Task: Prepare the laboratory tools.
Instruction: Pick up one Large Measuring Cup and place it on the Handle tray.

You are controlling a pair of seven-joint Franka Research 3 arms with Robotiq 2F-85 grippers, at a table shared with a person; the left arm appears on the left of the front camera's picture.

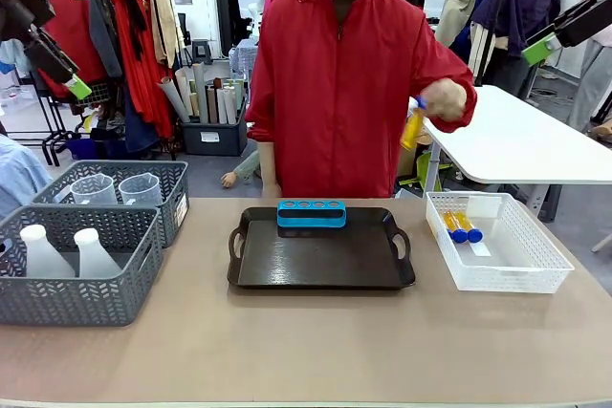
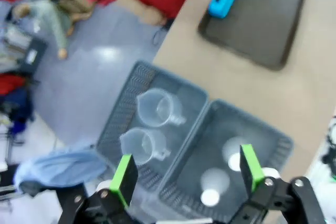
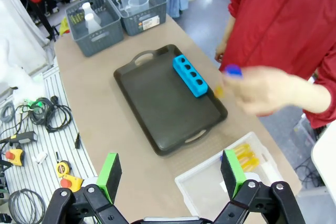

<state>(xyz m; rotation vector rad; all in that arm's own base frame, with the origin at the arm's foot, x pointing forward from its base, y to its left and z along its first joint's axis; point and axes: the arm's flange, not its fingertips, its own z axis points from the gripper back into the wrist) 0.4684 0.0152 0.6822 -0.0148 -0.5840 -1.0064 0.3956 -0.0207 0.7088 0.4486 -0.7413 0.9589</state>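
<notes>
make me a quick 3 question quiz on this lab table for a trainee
1. Fill in: ___ orange tubes lie in the white basket.
2. True or false: the blue rack on the black tray already holds a tube.
3. Where do the two clear beakers stand? A on the black tray; B in the farther grey basket; C in the white basket.

Key: 1 two; 2 false; 3 B.
</notes>
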